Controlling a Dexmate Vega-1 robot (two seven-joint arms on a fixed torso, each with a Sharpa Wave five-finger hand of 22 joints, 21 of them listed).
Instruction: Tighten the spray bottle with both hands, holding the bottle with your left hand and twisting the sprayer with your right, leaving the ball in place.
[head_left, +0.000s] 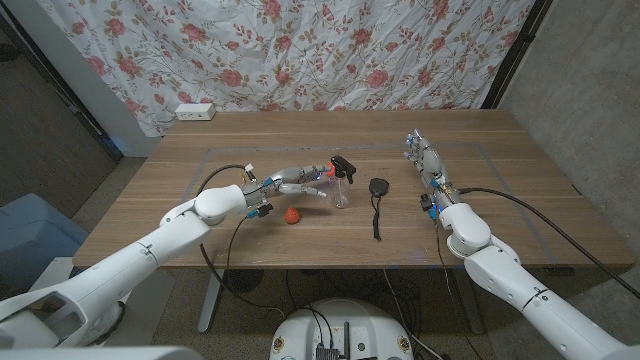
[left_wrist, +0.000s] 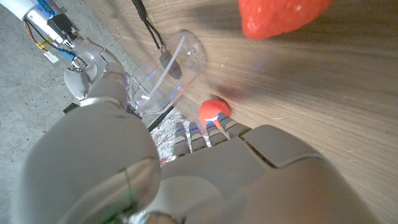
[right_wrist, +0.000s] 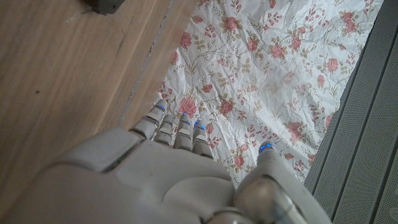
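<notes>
A clear spray bottle (head_left: 342, 190) with a black sprayer head (head_left: 345, 166) stands upright near the table's middle. My left hand (head_left: 303, 181) reaches it from the left. In the left wrist view the bottle (left_wrist: 171, 65) sits between the thumb (left_wrist: 102, 81) and the fingers (left_wrist: 202, 132), and a strip of cloth shows between the fingers and the bottle. A red ball (head_left: 291, 215) lies just in front of that wrist, blurred and close in its view (left_wrist: 280, 15). My right hand (head_left: 421, 156) stands far to the right with straight fingers (right_wrist: 177, 130), holding nothing.
A black round object with a cord (head_left: 378, 188) lies right of the bottle. A small red spot (left_wrist: 214, 110) shows by my left fingertips; I cannot tell what it is. A white power strip (head_left: 195, 112) sits at the table's far left edge, before a floral cloth (head_left: 350, 50).
</notes>
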